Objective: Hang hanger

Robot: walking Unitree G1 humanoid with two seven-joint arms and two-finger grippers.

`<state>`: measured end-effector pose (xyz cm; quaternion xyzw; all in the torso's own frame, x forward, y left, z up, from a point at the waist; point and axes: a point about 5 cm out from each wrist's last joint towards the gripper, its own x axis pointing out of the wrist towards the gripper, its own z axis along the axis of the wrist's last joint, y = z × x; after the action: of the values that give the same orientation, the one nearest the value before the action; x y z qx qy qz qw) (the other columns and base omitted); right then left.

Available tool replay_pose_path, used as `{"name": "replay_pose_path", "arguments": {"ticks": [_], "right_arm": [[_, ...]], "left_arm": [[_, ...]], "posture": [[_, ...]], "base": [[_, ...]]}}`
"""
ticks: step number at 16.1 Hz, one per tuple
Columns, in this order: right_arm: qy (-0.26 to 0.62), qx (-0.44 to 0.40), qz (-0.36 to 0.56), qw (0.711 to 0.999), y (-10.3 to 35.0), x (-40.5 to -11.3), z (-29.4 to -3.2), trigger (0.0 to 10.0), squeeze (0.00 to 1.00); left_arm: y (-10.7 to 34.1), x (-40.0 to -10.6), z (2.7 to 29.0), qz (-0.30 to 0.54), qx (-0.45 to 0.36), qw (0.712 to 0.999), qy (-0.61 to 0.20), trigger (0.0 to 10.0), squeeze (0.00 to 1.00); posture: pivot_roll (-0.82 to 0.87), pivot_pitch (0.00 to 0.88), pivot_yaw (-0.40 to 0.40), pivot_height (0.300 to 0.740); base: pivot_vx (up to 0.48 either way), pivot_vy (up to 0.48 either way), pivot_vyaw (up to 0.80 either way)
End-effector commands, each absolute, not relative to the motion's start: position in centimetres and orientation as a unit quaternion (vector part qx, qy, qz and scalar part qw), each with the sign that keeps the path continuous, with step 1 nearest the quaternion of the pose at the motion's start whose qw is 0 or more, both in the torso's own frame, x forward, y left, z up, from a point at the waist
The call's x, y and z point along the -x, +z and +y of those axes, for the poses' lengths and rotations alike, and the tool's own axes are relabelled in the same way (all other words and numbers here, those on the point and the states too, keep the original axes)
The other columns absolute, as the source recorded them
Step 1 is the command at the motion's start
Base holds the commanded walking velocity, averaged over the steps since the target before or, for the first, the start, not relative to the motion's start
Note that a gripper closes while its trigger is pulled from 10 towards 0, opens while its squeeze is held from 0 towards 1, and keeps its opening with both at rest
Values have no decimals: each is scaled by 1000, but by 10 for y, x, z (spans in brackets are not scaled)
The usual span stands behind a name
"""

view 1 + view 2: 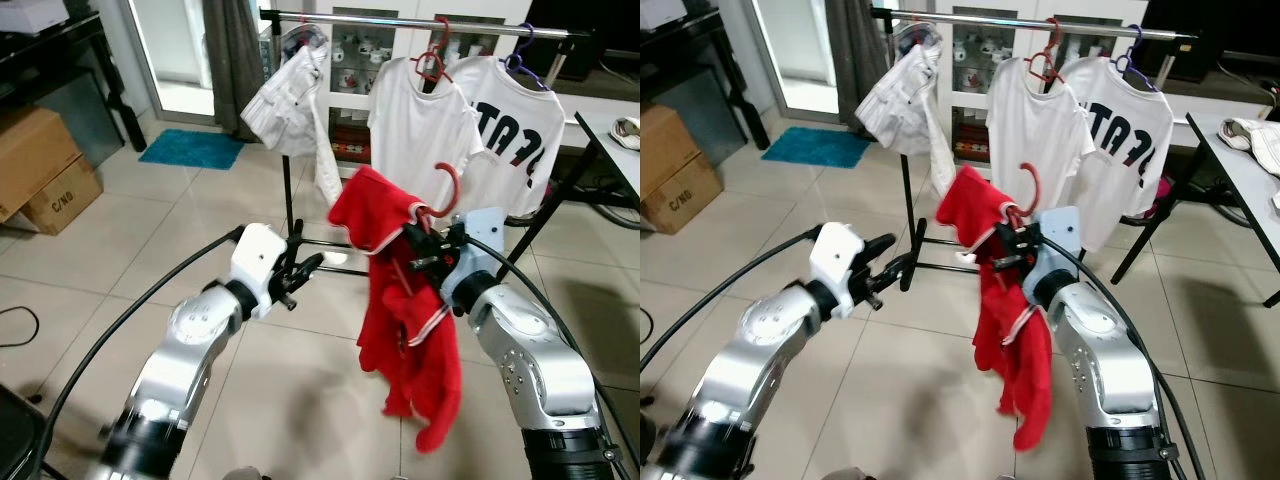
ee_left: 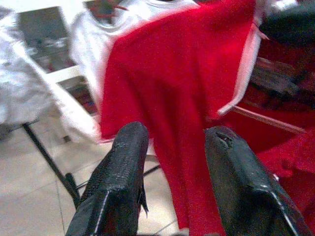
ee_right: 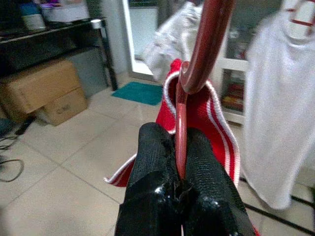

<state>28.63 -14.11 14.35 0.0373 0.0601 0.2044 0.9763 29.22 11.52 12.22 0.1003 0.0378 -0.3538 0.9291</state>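
The clothes rack (image 1: 420,22) stands ahead of the robot, with a bunched garment (image 1: 290,95) hanging at its left end and two shirts (image 1: 425,125) to the right of it. Nearer, the right gripper (image 1: 425,245) holds a hanger (image 1: 447,190) whose garment (image 1: 400,310) hangs before the rack, with the left gripper (image 1: 300,272) just to its left. A mat (image 1: 192,148) lies on the floor behind and left, boxes (image 1: 40,170) sit at far left, and a table (image 1: 610,125) stands at right.
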Motion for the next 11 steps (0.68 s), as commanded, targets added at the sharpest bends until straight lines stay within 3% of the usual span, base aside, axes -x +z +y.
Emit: {"name": "replay_pose_path", "arguments": {"ticks": [1, 4, 6, 7, 8, 9, 11], "right_arm": [[232, -38, 20, 972, 163, -288, -133, 0, 0], [246, -47, 15, 968, 167, -288, -131, 0, 0], [266, -54, 8, 963, 171, -286, -127, 0, 0], [272, -55, 5, 961, 172, -286, -126, 0, 0], [282, -58, -1, 958, 174, -285, -124, 0, 0], [286, -59, -3, 956, 174, -284, -123, 0, 0], [292, -63, -6, 954, 175, -283, -119, 0, 0]], "left_arm": [[123, -297, 111, 29, -133, 919, -371, 10000, 1000], [127, -308, 103, 11, -159, 911, -381, 10000, 1000], [124, -313, 93, 4, -198, 890, -410, 10000, 463], [125, -315, 90, -4, -206, 886, -415, 10000, 341], [133, -321, 84, -25, -197, 890, -411, 2392, 184], [135, -324, 80, -37, -196, 890, -410, 0, 0], [138, -328, 77, -52, -193, 892, -406, 0, 0]], "posture": [[-32, 0, -5, 740], [-35, 0, -4, 740], [-38, 0, -1, 740], [-38, 0, 3, 740], [-38, 0, 5, 740], [-41, 0, 8, 740], [-45, 0, 10, 740]], "base": [[0, 0, 0], [0, 0, 0], [0, 0, 0], [0, 0, 0], [0, 0, 0], [0, 0, 0], [0, 0, 0]]}}
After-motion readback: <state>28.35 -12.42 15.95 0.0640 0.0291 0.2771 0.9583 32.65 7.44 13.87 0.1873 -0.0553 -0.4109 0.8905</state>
